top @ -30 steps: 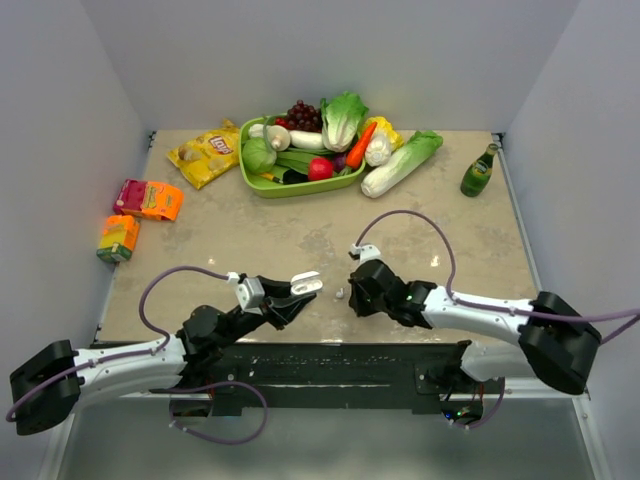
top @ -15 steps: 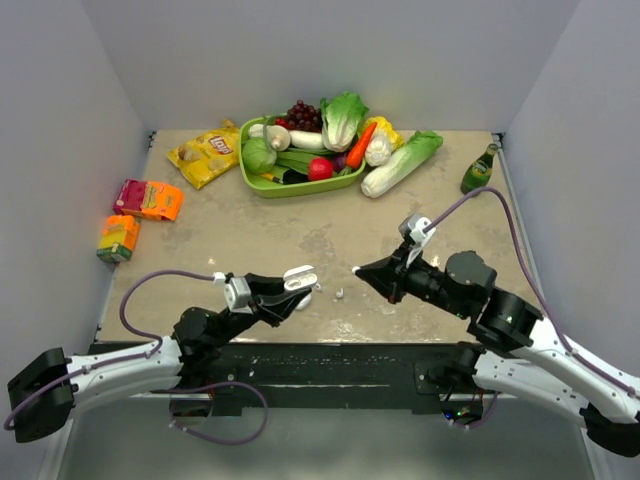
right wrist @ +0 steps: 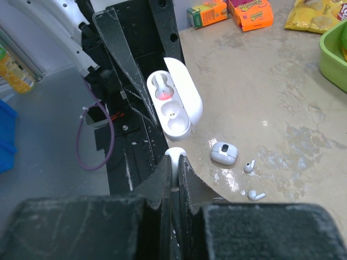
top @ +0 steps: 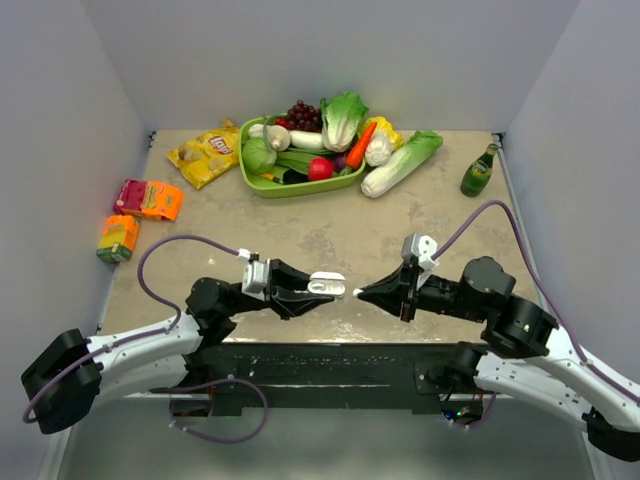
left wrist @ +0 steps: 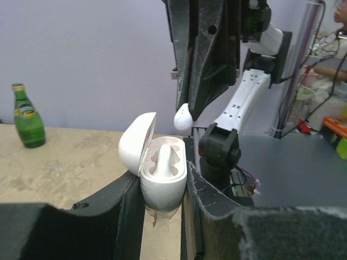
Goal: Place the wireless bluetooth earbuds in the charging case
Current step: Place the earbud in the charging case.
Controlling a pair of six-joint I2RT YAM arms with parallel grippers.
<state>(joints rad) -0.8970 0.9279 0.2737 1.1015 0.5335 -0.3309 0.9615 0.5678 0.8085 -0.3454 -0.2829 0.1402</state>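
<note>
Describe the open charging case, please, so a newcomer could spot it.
At the table's near edge, the left gripper clamps a white charging case. Unlike the closed case lying on the tabletop, it is held aloft, lid open, one earbud seated.

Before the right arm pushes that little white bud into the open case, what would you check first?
1. Lid of the charging case open: ok.
2. Case clamped in the left jaws: ok.
3. Earbud pinched in the right jaws: ok.
4. Free socket in the case: ok; the other holds a seated earbud.
5. Held bud lined up with the free socket: not ok, it hangs apart from the case.
6. Bud turned the right way for the socket: cannot tell.
</note>
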